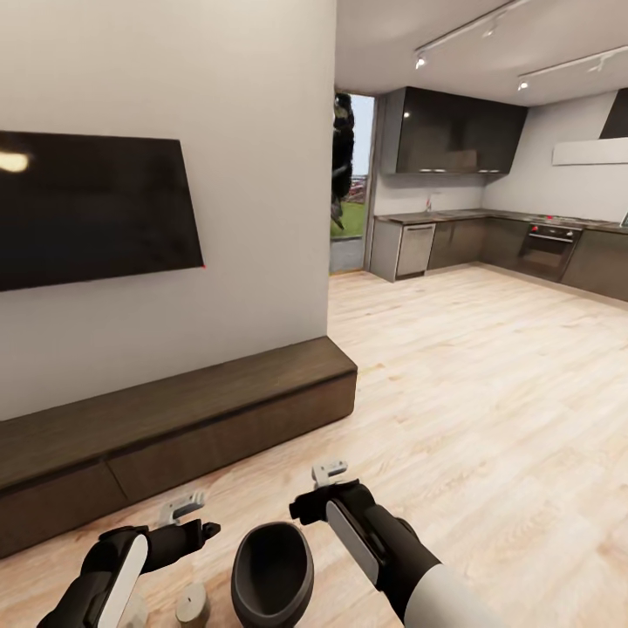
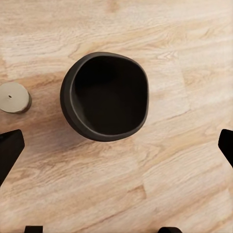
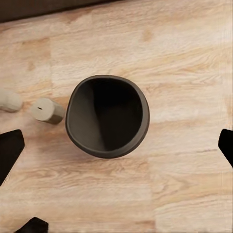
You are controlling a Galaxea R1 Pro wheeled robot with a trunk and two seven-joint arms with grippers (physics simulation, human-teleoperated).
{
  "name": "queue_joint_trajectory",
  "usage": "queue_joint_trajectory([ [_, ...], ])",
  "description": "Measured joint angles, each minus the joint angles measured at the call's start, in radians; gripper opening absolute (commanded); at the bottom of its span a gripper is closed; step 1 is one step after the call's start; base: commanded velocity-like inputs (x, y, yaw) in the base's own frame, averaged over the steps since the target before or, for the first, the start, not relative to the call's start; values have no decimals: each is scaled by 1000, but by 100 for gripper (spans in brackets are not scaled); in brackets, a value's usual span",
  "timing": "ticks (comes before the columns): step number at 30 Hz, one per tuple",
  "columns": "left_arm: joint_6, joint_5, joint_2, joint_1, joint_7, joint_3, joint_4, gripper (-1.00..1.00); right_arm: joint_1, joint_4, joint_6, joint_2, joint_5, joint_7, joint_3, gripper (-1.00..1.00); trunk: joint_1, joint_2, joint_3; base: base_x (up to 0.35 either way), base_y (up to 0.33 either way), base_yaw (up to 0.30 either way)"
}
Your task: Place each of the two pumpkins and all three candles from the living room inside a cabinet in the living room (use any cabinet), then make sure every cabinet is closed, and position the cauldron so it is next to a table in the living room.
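The dark round cauldron (image 1: 271, 571) stands empty on the wood floor between my two arms, seen from above in the left wrist view (image 2: 108, 97) and the right wrist view (image 3: 108, 116). A grey-beige candle (image 1: 192, 604) stands just beside it (image 2: 13, 97) (image 3: 47, 109), with a second candle (image 3: 8, 101) further out. My left gripper (image 1: 185, 509) (image 2: 118, 145) and right gripper (image 1: 329, 475) (image 3: 118, 145) hover above the cauldron, both open and empty. The long dark cabinet (image 1: 218, 410) runs along the wall ahead, its fronts flush. The pumpkins are out of view.
A black TV (image 1: 87, 209) hangs on the white wall above the cabinet. Open wood floor (image 1: 488, 392) stretches right toward a dark kitchen (image 1: 523, 244) and a doorway (image 1: 349, 174) at the back.
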Motion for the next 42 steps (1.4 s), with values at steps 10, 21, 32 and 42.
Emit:
queue_joint_trajectory([
  [10,0,0,-1,0,0,0,0,100,0,0,38,0,-110,-2,-1,100,38,-70,-31,0,0,0],
  [21,-24,2,-3,0,0,-31,0,100,0,3,-10,0,-110,1,-1,100,81,-147,-66,0,0,0],
  [32,-71,2,-3,0,0,-47,37,100,1,2,-26,0,-109,1,0,100,123,-224,-100,0,0,0],
  [42,-111,1,-5,0,0,-49,63,100,0,-3,-24,0,-110,-4,7,100,161,-294,-132,0,0,0],
])
